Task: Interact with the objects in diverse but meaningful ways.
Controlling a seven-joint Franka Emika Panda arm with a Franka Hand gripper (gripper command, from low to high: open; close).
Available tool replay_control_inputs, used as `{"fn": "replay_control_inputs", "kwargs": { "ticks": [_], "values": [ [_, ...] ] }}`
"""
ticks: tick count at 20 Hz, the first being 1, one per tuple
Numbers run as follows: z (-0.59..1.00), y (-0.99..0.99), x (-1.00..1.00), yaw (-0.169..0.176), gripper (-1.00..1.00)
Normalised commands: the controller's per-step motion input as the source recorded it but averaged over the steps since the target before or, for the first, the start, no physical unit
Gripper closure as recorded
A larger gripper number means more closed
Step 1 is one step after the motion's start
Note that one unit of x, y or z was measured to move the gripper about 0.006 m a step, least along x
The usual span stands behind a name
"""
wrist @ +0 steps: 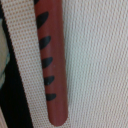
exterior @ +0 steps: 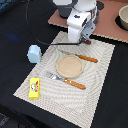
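A Panda arm's gripper (exterior: 84,39) is hovering over a striped sausage (wrist: 53,60) on the placemat (exterior: 95,75); its fingers' opening cannot be told.

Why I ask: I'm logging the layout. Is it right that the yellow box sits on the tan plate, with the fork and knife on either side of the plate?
Not quite. The exterior view shows the yellow box on the placemat near its corner, apart from the tan plate. The fork and knife do flank the plate.

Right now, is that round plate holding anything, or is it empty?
Empty. The tan plate shows only its bare surface; the fork and knife lie beside it.
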Motion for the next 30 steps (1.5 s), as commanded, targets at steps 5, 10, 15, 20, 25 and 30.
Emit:
{"fn": "replay_control_inputs", "kwargs": {
  "ticks": [5,10,15,20,25,30],
  "values": [
    [-0.12,0.15,0.0,0.053,-1.0],
    [-0.15,0.16,0.0,0.059,-1.0],
    [-0.19,0.14,0.0,0.058,-1.0],
    [-0.19,0.08,0.0,0.047,-1.0],
    [-0.08,0.05,0.0,0.04,1.0],
    [-0.11,0.01,0.0,0.039,1.0]
  ]
}}
